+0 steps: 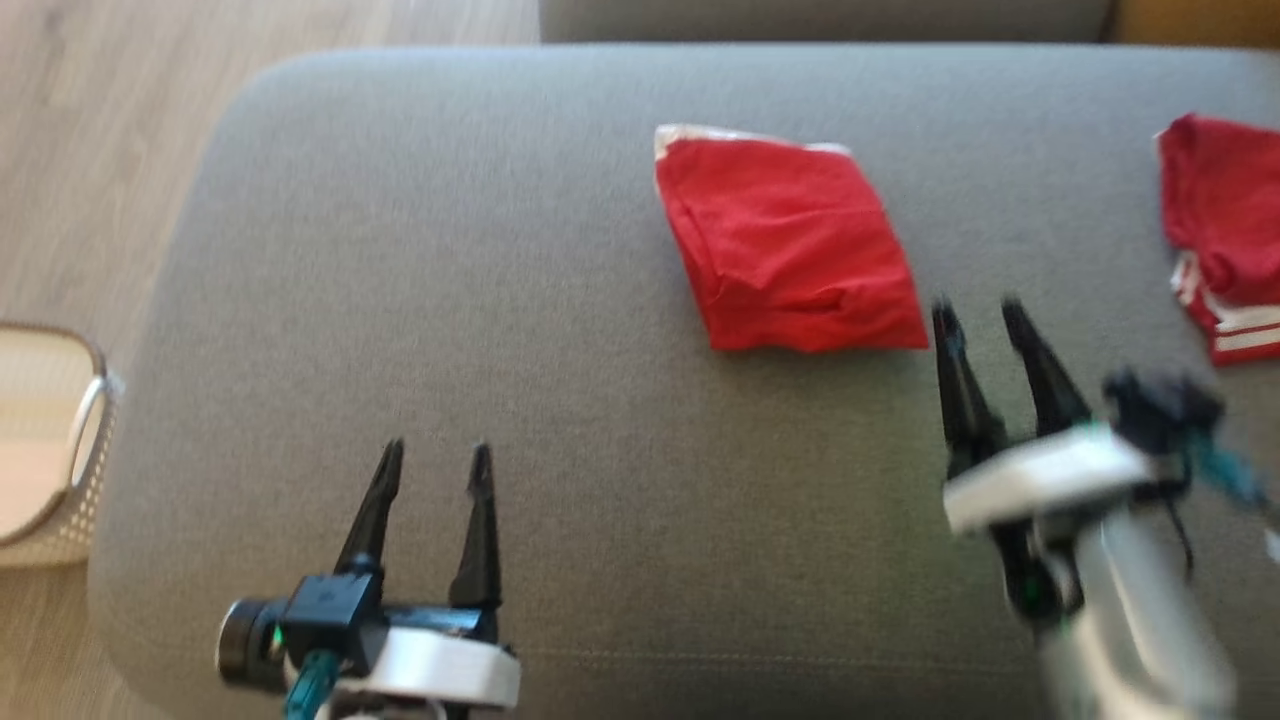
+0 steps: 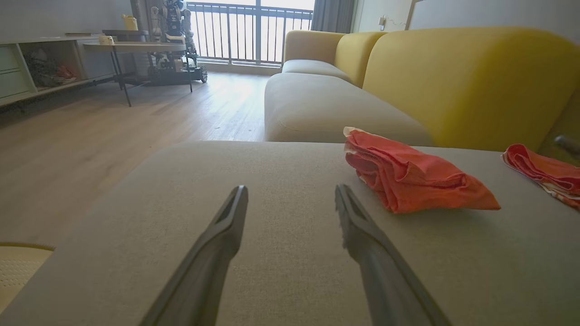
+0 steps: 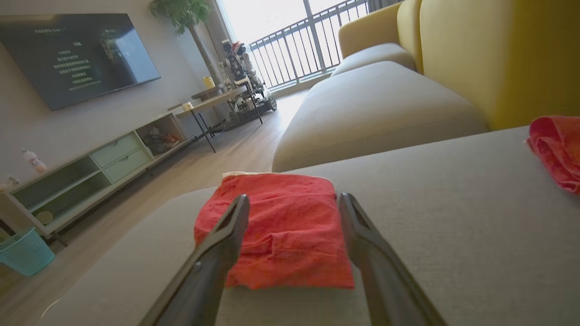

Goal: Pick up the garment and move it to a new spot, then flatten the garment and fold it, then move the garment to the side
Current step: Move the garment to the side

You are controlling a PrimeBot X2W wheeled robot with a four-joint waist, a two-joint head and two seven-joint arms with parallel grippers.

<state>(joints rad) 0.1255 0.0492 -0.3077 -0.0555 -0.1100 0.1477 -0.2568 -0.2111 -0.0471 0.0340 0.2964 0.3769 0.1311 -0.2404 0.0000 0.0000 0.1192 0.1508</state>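
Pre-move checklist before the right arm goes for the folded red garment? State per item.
1. right gripper open, empty: ok.
2. left gripper open, off the cloth: ok.
3. folded red garment lying flat on the grey cushion: ok.
4. Garment's near edge between the right fingers in the right wrist view: ok.
5. second red garment apart from the folded one: ok.
6. Fingertip height above the cushion: cannot tell.

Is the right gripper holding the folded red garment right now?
No, the right gripper stands open beside the folded red garment, gripping nothing.
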